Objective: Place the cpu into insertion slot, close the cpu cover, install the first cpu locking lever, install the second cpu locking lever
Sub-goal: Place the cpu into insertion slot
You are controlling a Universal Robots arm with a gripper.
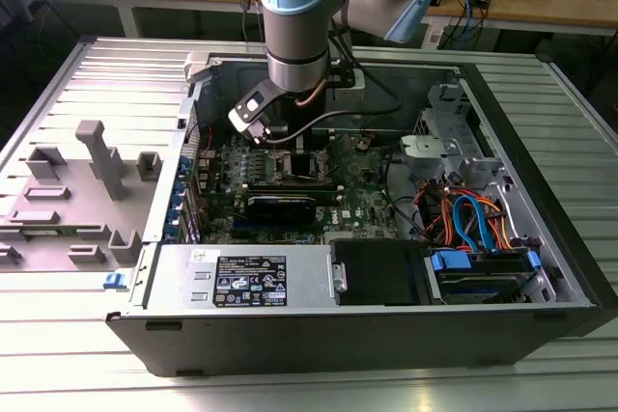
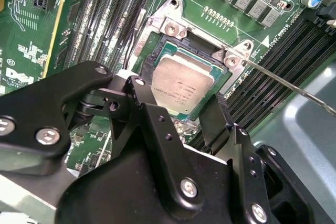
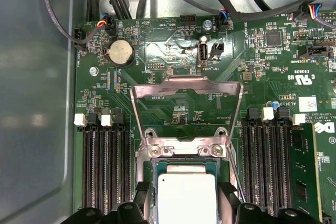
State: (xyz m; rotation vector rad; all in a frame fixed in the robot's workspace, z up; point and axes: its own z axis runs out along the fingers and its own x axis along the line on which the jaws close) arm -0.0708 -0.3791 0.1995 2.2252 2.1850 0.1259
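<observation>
The cpu (image 2: 181, 87) is seated in the insertion slot (image 2: 177, 49) (cpu cover (image 3: 186, 82) raised). It is straddled by the pincer (image 3: 185, 192); whether it is gripped cannot be told.

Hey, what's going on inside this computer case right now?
A robot arm's gripper is down inside an open desktop case. The cpu lies in the insertion slot, and the gripper's open fingers sit on either side of it. The cpu cover is flipped up, not yet closed.
</observation>
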